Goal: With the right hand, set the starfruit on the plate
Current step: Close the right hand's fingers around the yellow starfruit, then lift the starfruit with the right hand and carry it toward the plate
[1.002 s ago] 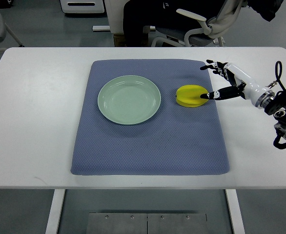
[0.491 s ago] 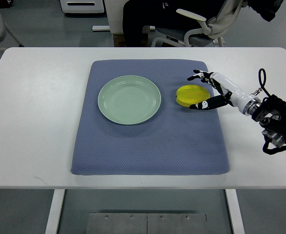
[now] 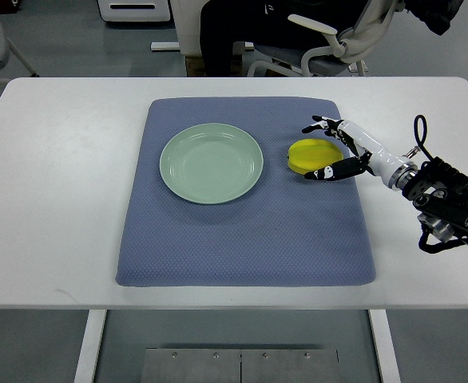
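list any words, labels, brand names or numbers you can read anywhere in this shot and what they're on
None: there is no readable text in this view.
The starfruit, the plate, the blue mat and the white table carry no print.
The right hand and its arm show only black and white parts, with no legible marking.
The chair behind the table shows no label.

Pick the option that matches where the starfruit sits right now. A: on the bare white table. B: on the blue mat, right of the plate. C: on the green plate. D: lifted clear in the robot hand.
B: the starfruit lies on the blue mat right of the empty plate, with the right robot hand open around it.
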Robot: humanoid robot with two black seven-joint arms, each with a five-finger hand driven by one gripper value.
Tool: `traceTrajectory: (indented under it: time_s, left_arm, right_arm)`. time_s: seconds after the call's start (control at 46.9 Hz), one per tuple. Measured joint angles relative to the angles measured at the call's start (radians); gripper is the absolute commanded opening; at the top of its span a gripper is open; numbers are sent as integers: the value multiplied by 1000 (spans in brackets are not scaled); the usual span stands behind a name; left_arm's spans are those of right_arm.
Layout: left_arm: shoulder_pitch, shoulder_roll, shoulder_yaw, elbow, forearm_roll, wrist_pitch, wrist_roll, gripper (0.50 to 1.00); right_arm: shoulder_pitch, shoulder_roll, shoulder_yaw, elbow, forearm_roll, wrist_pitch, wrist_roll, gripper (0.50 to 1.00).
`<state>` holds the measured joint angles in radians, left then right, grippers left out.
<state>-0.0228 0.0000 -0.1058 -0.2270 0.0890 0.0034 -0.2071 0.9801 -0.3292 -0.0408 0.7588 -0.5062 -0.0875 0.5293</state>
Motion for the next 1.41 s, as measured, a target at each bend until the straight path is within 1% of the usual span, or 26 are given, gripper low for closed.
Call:
traceTrajectory:
  time_s: [0.171, 0.277, 0.533, 0.661, 0.725, 0.789, 0.832, 0.981, 1.088, 1.216, 1.408]
  left_arm:
    - [0, 0, 0, 0, 0, 0, 0, 1000]
    - [0, 0, 0, 0, 0, 0, 0, 1000]
    - [0, 0, 0, 0, 0, 0, 0, 1000]
    - [0, 0, 0, 0, 0, 0, 0, 1000]
    - [0, 0, 0, 0, 0, 0, 0, 1000]
    - [0, 0, 0, 0, 0, 0, 0, 1000]
    - [0, 0, 0, 0, 0, 0, 0, 1000]
    - [0, 0, 0, 0, 0, 0, 0, 1000]
    - [0, 0, 0, 0, 0, 0, 0, 1000]
    - [0, 0, 0, 0, 0, 0, 0, 1000]
    - [0, 0, 0, 0, 0, 0, 0, 1000]
  right_arm:
    - [-2, 14, -1, -11, 0, 0, 1, 998]
    - [-3, 27, -4, -24, 0, -13, 1, 995]
    - [-3, 85, -19, -114, 0, -20, 6, 987]
    - [-4, 94, -21, -131, 0, -19, 6, 975]
    - [-4, 94, -21, -133, 0, -19, 6, 943]
    - [-4, 94, -21, -133, 1, -19, 6, 901]
    - [-4, 94, -21, -133, 1, -18, 6, 860]
    - [-5, 95, -22, -132, 2, -16, 3, 638]
    - [-8, 95, -22, -132, 3, -9, -4, 500]
    - [-8, 95, -22, -131, 8, -5, -12, 500]
    - [0, 94, -18, -130, 23, 0, -51, 500]
